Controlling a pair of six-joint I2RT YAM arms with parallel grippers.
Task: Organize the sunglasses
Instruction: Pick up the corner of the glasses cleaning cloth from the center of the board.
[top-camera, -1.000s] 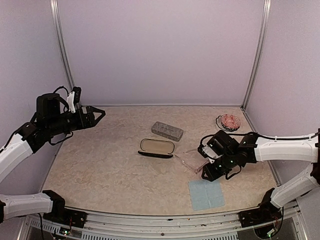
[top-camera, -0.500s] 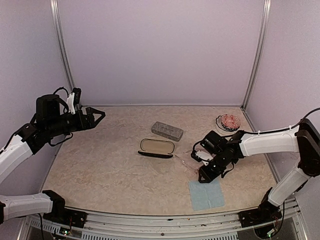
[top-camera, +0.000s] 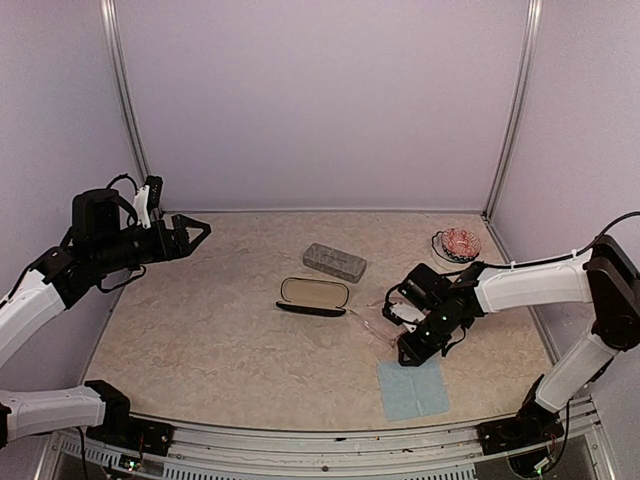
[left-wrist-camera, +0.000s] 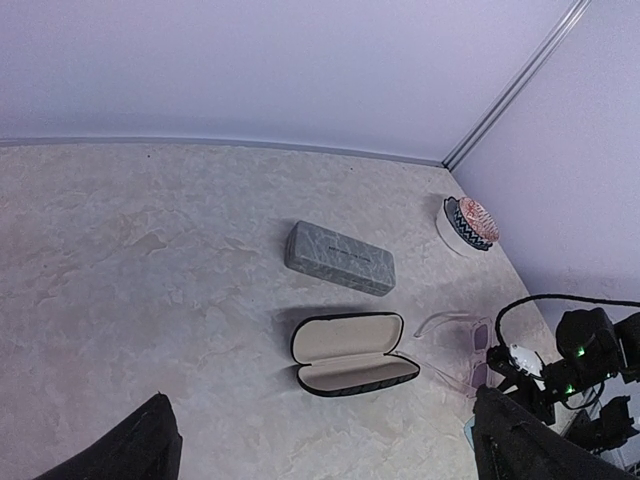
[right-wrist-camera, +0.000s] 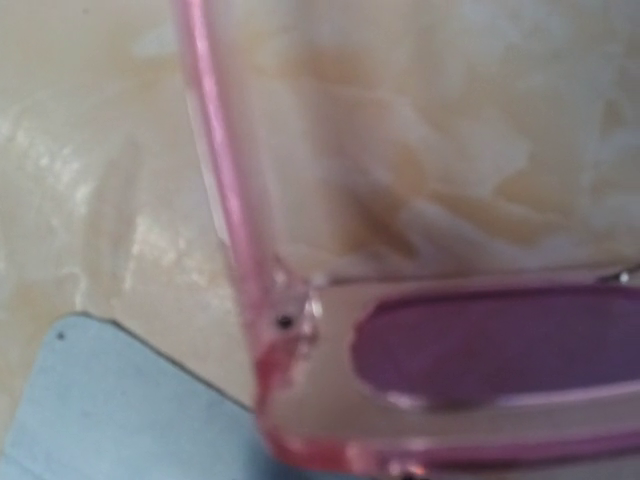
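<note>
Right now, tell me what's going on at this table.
The right hand is low over the pink clear-framed sunglasses, which lie on the table between the open black case and the blue cloth. Whether it grips them can't be told. The left hand hangs open in the air at the far left, holding nothing. A closed grey case sits behind the open one, which is empty.
</note>
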